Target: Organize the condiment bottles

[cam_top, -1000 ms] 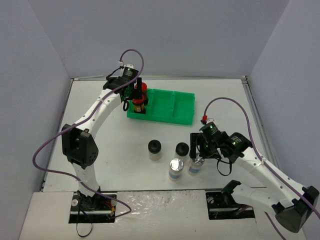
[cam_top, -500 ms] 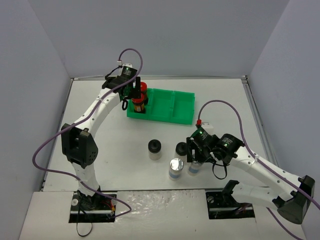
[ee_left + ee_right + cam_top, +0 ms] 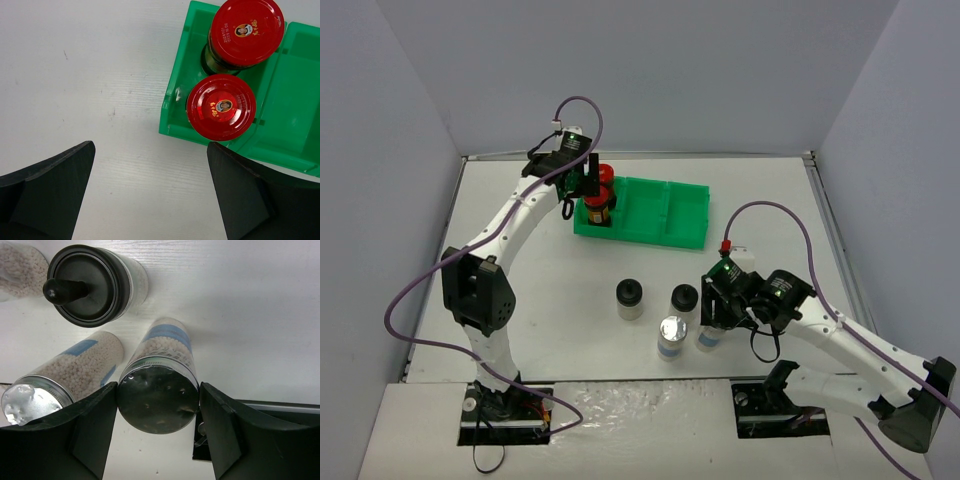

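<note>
Two red-capped jars (image 3: 221, 107) (image 3: 246, 31) stand in the left compartment of the green tray (image 3: 295, 90); in the top view they are one jar (image 3: 599, 205) and the other jar behind it (image 3: 605, 176). My left gripper (image 3: 150, 146) is open and empty above the table beside them, also in the top view (image 3: 582, 185). My right gripper (image 3: 158, 388) is shut on the cap of a silver-capped jar (image 3: 157, 405) standing on the table (image 3: 708, 336). A second silver-capped jar (image 3: 671, 338) (image 3: 75, 367) stands beside it. Two black-capped jars (image 3: 630, 298) (image 3: 684, 299) stand just behind.
The tray's middle and right compartments (image 3: 683, 212) hold nothing. Grey walls enclose the white table (image 3: 520, 290) on the left, back and right. The nearer black-capped jar (image 3: 85, 285) is close to my right gripper's left finger.
My right gripper has come down over the silver-capped jar and its wrist has shifted slightly toward the front edge. My left gripper has hardly moved beside the red-capped jars.
</note>
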Available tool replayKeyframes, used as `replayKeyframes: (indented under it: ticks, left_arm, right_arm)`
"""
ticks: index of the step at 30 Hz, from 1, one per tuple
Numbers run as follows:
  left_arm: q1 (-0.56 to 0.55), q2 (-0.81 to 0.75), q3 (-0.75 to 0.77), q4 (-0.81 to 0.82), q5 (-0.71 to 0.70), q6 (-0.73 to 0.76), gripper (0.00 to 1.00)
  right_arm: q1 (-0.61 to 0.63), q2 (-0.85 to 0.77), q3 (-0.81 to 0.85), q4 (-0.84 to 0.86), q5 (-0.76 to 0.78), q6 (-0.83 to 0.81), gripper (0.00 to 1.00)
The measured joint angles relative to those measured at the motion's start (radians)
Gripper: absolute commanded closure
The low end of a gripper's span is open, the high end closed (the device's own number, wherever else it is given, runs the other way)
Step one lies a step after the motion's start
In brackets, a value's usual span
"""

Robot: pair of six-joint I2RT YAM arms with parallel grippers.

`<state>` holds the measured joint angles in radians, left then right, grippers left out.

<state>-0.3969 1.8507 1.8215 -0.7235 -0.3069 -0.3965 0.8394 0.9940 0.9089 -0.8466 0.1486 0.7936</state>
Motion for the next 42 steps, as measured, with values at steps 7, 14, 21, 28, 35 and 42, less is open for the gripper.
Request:
replayKeyframes:
  ticks: [7, 14, 21, 28, 35, 42]
  left_arm:
    - [0.002, 0.0, -0.002, 0.0, 0.003, 0.0, 0.07]
    - [0.008, 0.0, -0.002, 0.0, 0.003, 0.0, 0.07]
    - [0.012, 0.0, -0.002, 0.0, 0.003, 0.0, 0.07]
    - [0.013, 0.0, -0.002, 0.0, 0.007, 0.0, 0.07]
    - [0.013, 0.0, -0.002, -0.001, 0.018, 0.0, 0.07]
    - [0.013, 0.0, -0.002, -0.001, 0.022, 0.0, 0.07]
  right_arm:
    - [0.0, 0.002, 0.0, 0.002, 0.002, -0.001, 1.0]
    - [0.0, 0.012, 0.011, -0.009, 0.025, 0.008, 1.0]
    - [-0.001, 0.073, 0.137, -0.036, 0.14, 0.02, 1.0]
    - [-0.024, 0.217, 0.357, -0.047, 0.32, 0.007, 1.0]
    - [-0.121, 0.362, 0.526, 0.035, 0.416, -0.083, 1.0]
    - [-0.284, 0.51, 0.61, 0.174, 0.377, -0.22, 1.0]
